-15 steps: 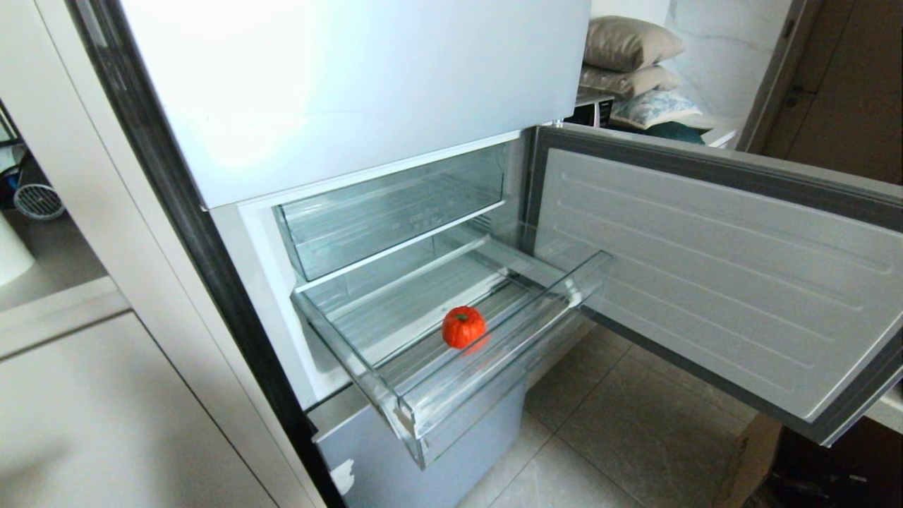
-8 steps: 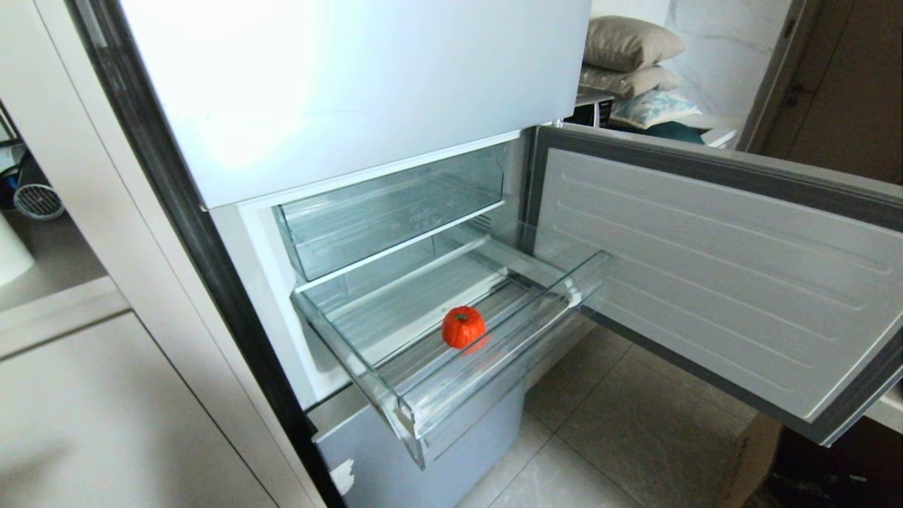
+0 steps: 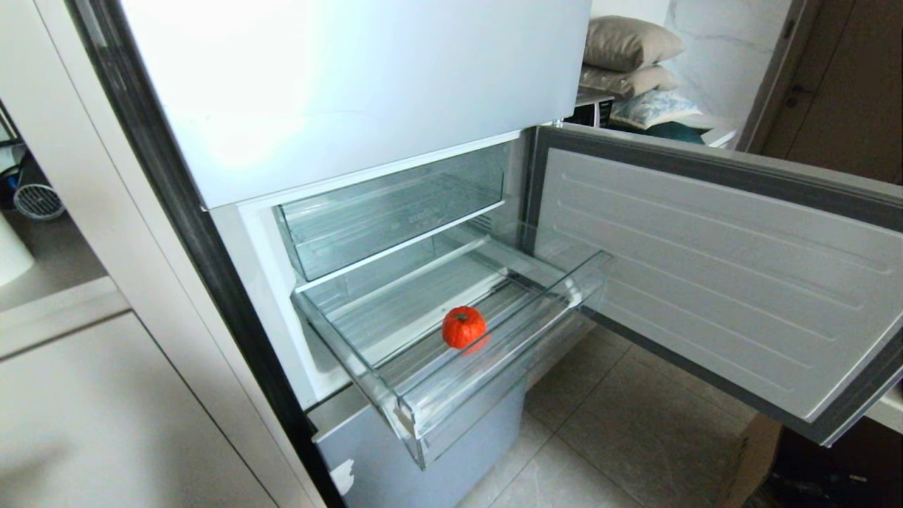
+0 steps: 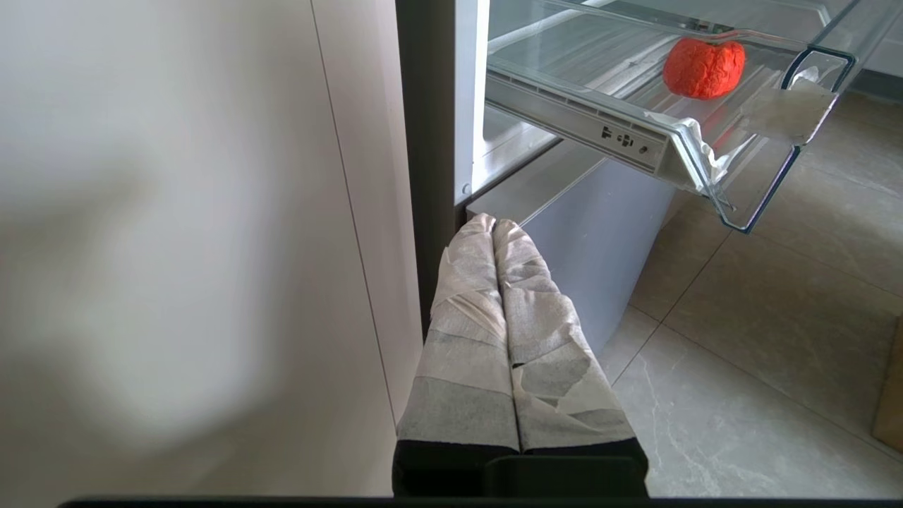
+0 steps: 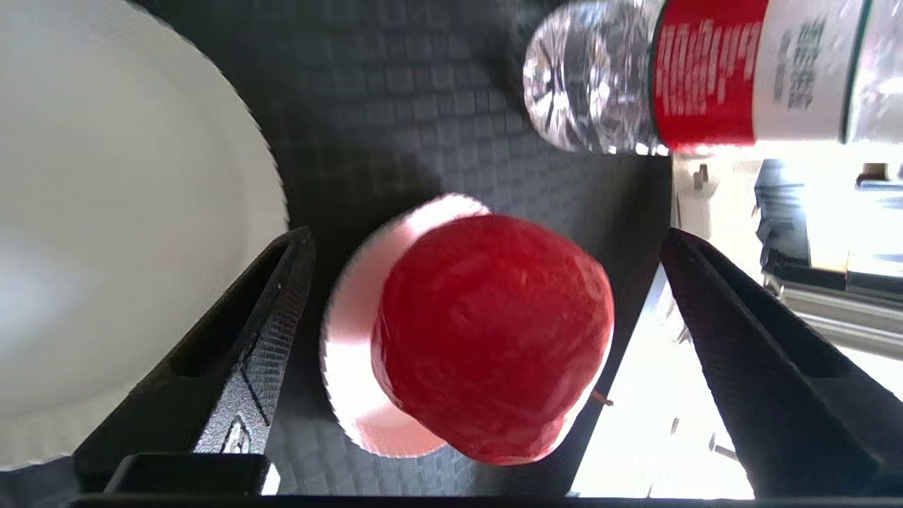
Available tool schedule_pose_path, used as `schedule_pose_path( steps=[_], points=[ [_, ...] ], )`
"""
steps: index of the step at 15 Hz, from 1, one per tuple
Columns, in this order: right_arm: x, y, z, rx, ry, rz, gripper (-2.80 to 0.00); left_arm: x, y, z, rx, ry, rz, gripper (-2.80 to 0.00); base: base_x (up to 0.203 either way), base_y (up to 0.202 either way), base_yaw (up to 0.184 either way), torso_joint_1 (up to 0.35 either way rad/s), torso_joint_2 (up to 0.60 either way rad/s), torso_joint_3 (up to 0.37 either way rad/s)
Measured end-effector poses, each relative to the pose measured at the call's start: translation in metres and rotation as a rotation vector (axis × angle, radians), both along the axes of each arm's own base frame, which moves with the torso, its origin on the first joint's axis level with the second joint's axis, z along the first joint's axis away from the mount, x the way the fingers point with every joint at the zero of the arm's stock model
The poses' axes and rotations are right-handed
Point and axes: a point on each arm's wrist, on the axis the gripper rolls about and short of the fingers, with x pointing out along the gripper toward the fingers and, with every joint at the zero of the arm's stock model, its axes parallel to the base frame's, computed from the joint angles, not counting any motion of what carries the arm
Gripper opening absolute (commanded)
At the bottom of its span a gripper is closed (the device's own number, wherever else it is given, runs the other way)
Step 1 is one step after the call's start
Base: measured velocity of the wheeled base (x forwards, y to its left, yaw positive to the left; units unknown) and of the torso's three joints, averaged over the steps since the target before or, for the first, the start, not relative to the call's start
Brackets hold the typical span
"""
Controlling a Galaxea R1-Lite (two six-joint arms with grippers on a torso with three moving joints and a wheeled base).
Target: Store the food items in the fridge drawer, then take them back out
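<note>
Head view: your fridge drawer (image 3: 494, 367) pulled out, holds one orange-red pumpkin (image 3: 463, 327) on ribbed floor near front lip; clear bin (image 3: 395, 212) at 12 o'clock above it.

Left wrist view: your left hand (image 4: 494, 229) pressed closed, low beside fridge base.

Right wrist view: your right hand (image 5: 487, 275) spread wide, straddling red ball (image 5: 494, 331) on small white plate (image 5: 349, 353), not gripping. Water bottle (image 5: 705, 70) at 1 o'clock; large plate (image 5: 106, 212) at 9.

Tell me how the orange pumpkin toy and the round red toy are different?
The pumpkin toy is orange-red with ribs and a dark stem; the red toy is deeper red and smooth. The pumpkin toy lies in the fridge drawer; the red toy sits on a small paper plate, between the open right gripper's fingers. Both are small and round.
</note>
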Motion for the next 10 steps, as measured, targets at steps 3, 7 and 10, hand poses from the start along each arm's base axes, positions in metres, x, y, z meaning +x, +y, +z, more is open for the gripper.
schedule_pose_path(
  steps=[3,7,10],
  points=[
    [0.003,0.003,0.004,0.002,-0.014,0.018,0.0,0.0,0.0,0.0,0.0,0.0,0.0,-2.8,0.0,0.0,0.0,0.0,0.0,0.0],
    [0.004,0.009,0.008,0.007,-0.024,0.039,0.0,0.0,0.0,0.0,0.0,0.0,0.0,-2.8,0.0,0.0,0.0,0.0,0.0,0.0],
    [0.004,0.013,0.011,0.012,-0.032,0.053,0.0,0.0,0.0,0.0,0.0,0.0,0.0,-2.8,0.0,0.0,0.0,0.0,0.0,0.0]
  ],
)
